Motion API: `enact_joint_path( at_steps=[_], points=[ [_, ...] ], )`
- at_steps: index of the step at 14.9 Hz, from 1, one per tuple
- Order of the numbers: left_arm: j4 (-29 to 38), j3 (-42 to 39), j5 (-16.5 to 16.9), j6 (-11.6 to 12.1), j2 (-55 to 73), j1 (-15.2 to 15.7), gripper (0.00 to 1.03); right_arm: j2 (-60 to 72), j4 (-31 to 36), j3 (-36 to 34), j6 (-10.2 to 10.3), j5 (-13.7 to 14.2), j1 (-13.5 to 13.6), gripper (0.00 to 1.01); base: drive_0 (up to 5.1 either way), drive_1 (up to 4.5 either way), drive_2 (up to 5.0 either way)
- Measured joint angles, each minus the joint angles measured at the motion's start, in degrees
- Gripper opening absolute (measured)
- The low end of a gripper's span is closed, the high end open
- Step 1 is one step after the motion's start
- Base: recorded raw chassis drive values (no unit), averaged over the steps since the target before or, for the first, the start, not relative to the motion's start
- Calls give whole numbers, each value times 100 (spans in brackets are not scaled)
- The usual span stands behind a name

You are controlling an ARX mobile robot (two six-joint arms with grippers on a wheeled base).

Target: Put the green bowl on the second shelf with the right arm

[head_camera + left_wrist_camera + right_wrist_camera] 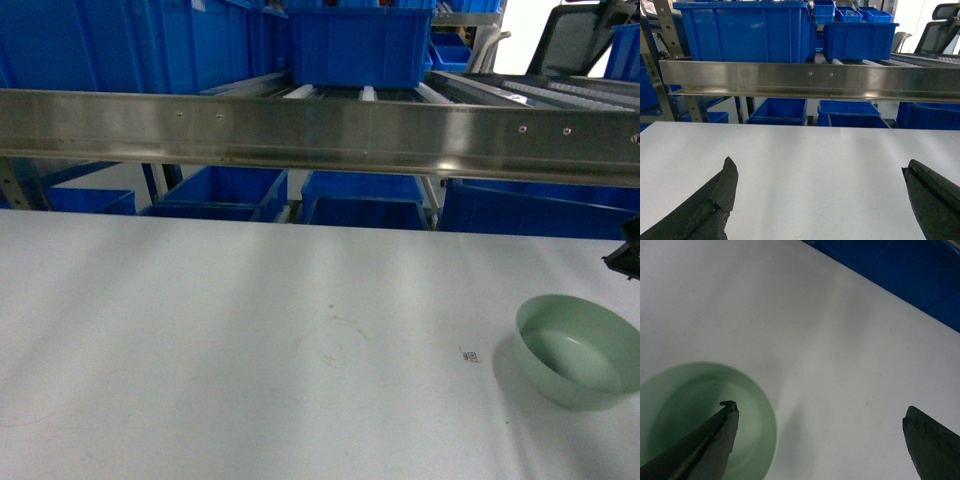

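The green bowl point(580, 350) stands upright and empty on the white table point(250, 330) at the near right. Only a dark bit of the right arm point(628, 256) shows at the right edge, just above and behind the bowl. In the right wrist view the right gripper point(821, 407) is open, one finger over the inside of the green bowl point(690, 390) and the other out over bare table, with the rim between them. My left gripper point(819, 162) is open over bare table with nothing between its fingers. The shelf rack rises behind the table, with a roller level behind a steel rail point(320, 130).
A blue tote point(360, 45) sits on the roller level, and further blue totes point(230, 190) stand on the level below. A small printed tag point(469, 354) lies on the table left of the bowl. An office chair point(575, 40) is at the far right.
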Motion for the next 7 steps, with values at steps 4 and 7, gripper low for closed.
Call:
enact_joint_path(
  at_steps=[4,7],
  points=[
    [0,0,0,0,0,0,98,216,42,-11,-146,-11,-50,98,0,0,0],
    [0,0,0,0,0,0,98,249,28,-203,-271,-11,-13,98,0,0,0]
  ],
)
